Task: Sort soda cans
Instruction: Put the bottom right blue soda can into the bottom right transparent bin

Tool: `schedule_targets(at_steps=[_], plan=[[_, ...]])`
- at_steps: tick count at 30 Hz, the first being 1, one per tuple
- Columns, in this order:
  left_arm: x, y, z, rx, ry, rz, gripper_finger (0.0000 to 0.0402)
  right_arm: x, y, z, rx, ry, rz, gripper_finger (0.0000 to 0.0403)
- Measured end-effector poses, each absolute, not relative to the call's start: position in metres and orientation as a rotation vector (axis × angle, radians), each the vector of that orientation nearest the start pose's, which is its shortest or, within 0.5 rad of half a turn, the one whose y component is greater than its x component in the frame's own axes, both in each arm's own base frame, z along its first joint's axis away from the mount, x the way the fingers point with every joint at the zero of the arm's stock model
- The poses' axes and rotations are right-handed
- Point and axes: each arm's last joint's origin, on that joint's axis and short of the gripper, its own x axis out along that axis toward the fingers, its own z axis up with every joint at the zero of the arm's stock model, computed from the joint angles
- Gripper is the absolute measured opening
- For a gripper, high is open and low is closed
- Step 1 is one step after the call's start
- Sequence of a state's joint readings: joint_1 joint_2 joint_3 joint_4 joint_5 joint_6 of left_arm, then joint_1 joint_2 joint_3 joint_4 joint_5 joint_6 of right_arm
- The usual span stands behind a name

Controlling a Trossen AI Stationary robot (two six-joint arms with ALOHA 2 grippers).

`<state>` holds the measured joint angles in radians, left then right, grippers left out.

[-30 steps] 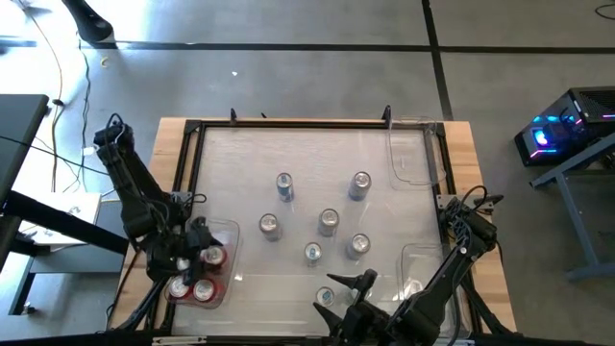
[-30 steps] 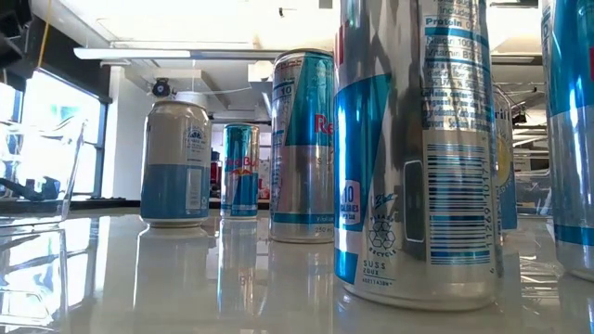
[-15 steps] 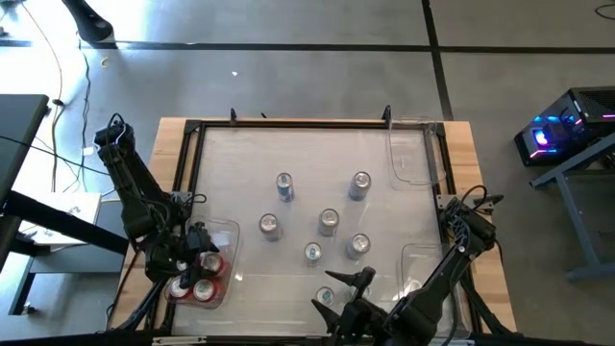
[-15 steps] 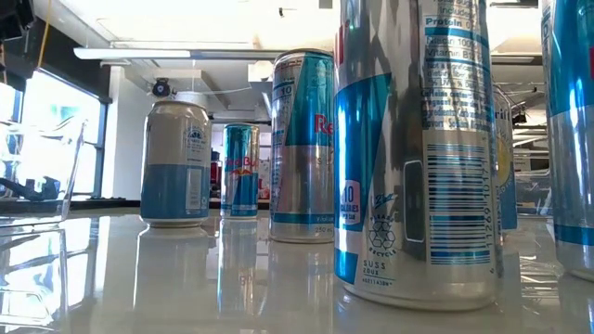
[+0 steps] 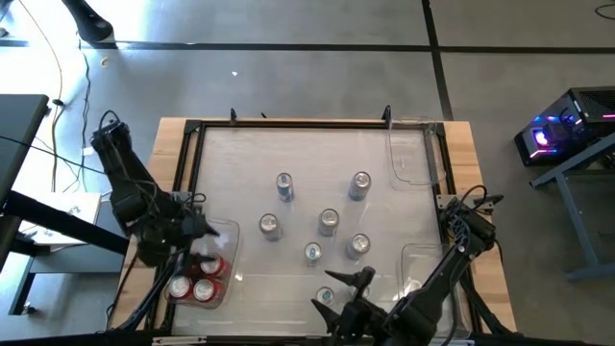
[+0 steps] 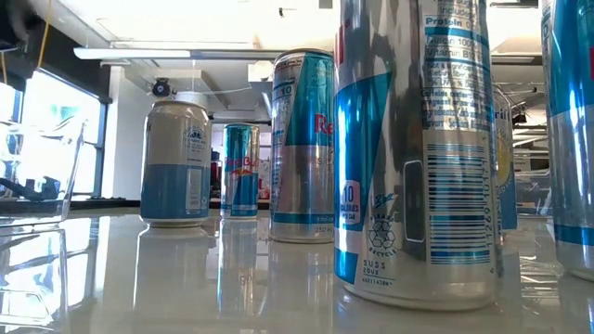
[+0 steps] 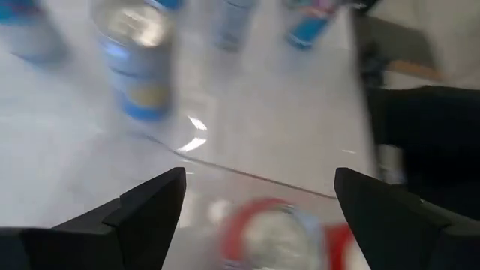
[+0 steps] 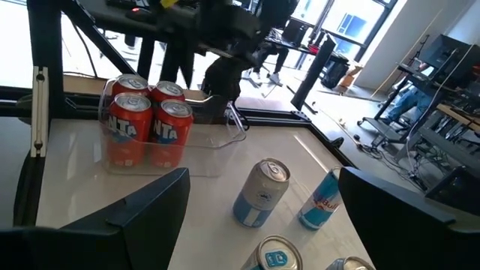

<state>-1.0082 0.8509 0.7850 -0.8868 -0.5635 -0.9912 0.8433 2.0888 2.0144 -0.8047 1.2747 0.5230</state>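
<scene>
Four red soda cans stand upright in a clear bin at the table's near left corner. Several silver and silver-blue cans stand on their bases mid-table and fill the low view. My left gripper hovers open above the bin's far edge, and one red can top shows below its fingers. My right gripper waits open near the table's near edge. A silver-blue can stands beside it, its top showing between the fingers.
Two more clear bins sit on the right side, one at the far corner and one at the near corner. A black frame rims the white table top. Bare surface lies between the red-can bin and the middle cans.
My left gripper has risen off the red cans in the bin and drawn back toward the table's left and far edges, moving fast enough that its wrist view is blurred. The red cans stay in the bin. My right arm has kept still.
</scene>
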Motion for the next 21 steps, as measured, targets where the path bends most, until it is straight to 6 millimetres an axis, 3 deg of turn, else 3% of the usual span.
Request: schedule_targets(at_steps=[8,12,21], plan=[[0.105,-0.067,0.260,0.025,1.001,0.256,0.0321,0.325,0.311,0.315,-0.261,0.328,-0.486,0.0339],[0.109,-0.058,0.257,0.047,1.119,0.204,0.0303,0.325,0.310,0.315,-0.257,0.341,-0.472,0.0339],[0.118,-0.043,0.255,0.077,1.204,0.155,0.0244,0.325,0.310,0.315,-0.254,0.344,-0.469,0.0339]])
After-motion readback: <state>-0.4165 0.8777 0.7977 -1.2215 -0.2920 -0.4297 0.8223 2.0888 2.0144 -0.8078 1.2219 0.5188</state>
